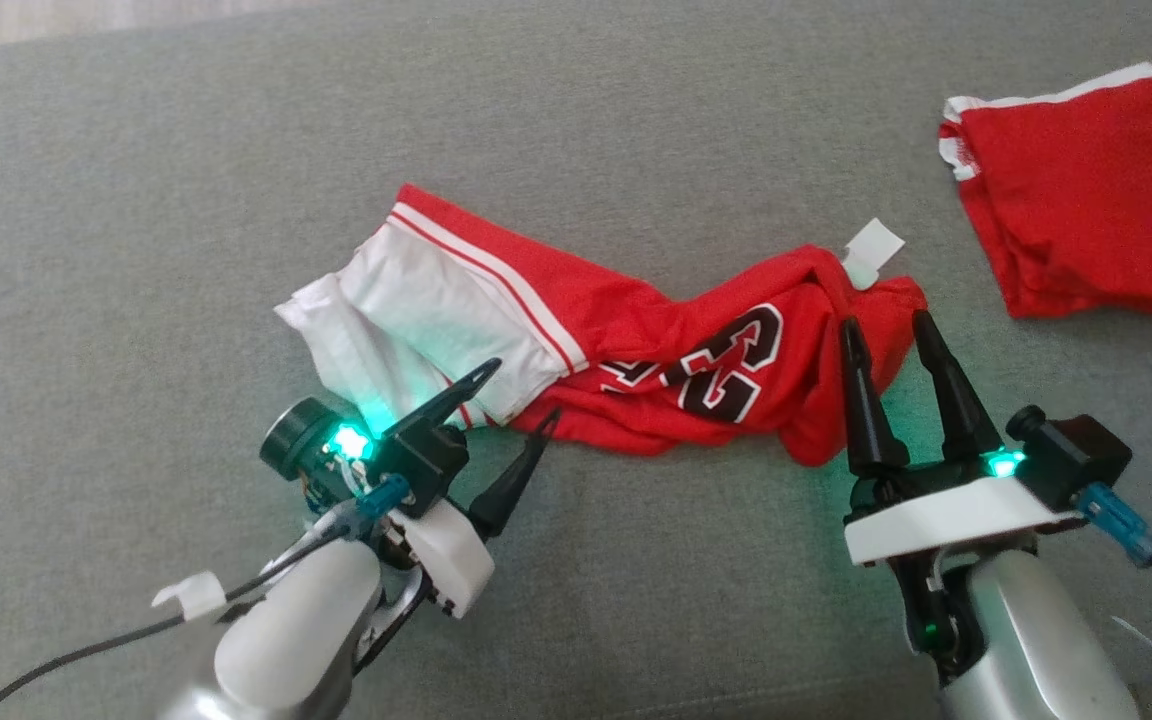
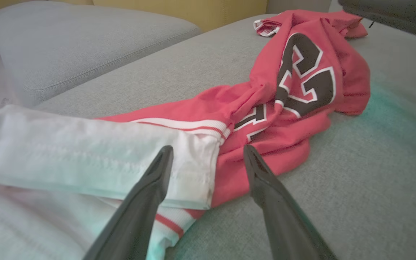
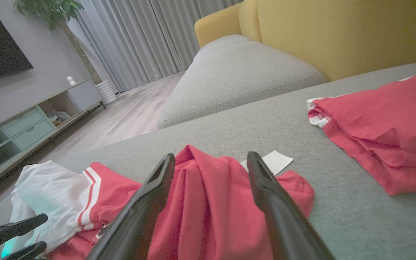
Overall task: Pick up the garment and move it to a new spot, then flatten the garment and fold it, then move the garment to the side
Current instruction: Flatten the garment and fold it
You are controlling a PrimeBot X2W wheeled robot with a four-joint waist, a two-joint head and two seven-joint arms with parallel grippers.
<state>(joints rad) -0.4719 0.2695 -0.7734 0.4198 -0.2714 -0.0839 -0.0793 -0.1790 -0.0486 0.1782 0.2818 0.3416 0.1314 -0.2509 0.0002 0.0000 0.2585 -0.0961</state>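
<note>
Both jaws gape empty, the white end of the jersey (image 1: 696, 335) just before our left gripper (image 1: 526, 387) and its red end before our right gripper (image 1: 884, 320) (another red garment (image 1: 1086, 190) lies farther right).

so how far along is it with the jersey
Done: nothing clearly; the jersey lies twisted and bunched on the grey cushion. In hand: the left end effector sits open at its white end, the right end effector open at its red end, neither gripping. To do: flatten, fold, move aside, perhaps by the folded red garment at right.
</note>
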